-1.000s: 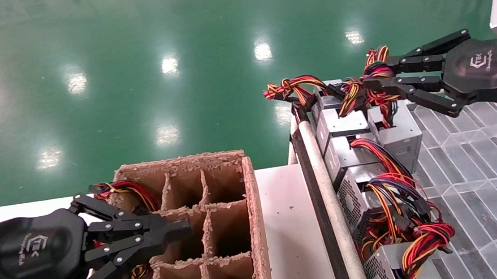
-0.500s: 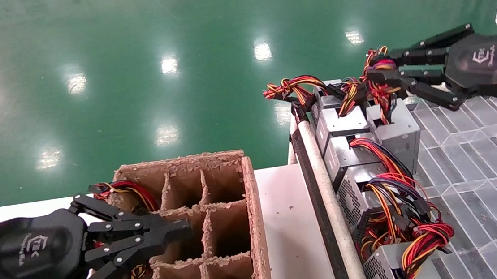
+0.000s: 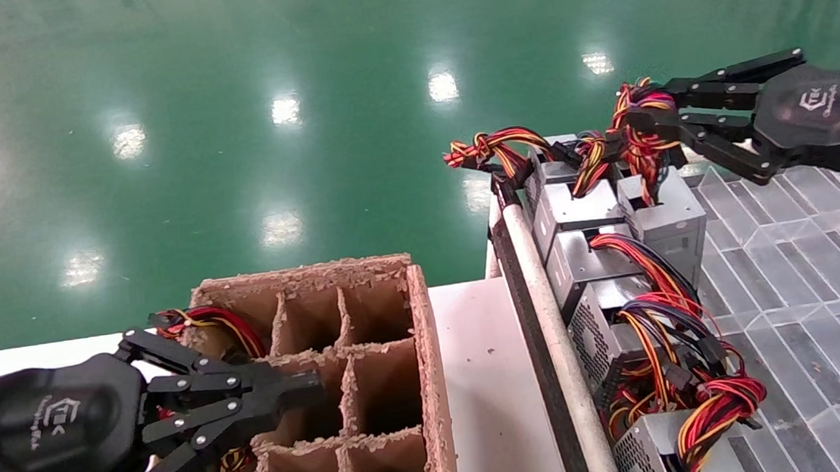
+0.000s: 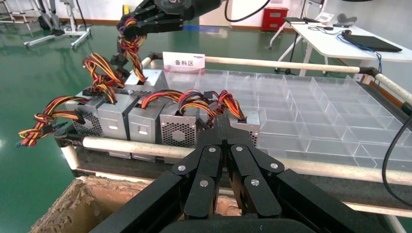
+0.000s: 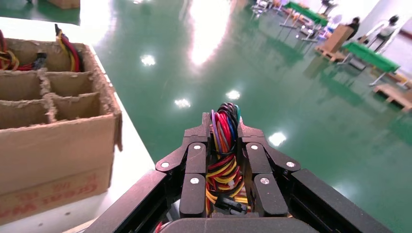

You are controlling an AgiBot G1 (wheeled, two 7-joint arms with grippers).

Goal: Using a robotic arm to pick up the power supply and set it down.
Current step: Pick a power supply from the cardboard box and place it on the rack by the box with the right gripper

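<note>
My right gripper (image 3: 644, 116) is shut on the red, yellow and black wire bundle (image 5: 224, 131) of a grey power supply (image 3: 668, 216). The supply hangs below the fingers at the far end of the row, tilted and raised a little above its neighbours. The left wrist view shows the same gripper (image 4: 141, 22) holding the wires above that power supply (image 4: 145, 80). My left gripper (image 3: 311, 386) is shut on nothing and hovers over the cardboard box (image 3: 430, 357); its tips (image 4: 223, 121) are pressed together.
Several more power supplies (image 3: 590, 267) with tangled wires lie in a row behind a white bar (image 3: 549, 316). A clear divided tray (image 3: 813, 293) fills the right side. The box's cells hold wired units at the left (image 3: 207, 323). A white table (image 3: 478, 383) lies between; beyond it is green floor.
My right gripper has drawn the wire bundle slightly up and away, and the grey box under it has shifted a little with it. The left arm has not moved.
</note>
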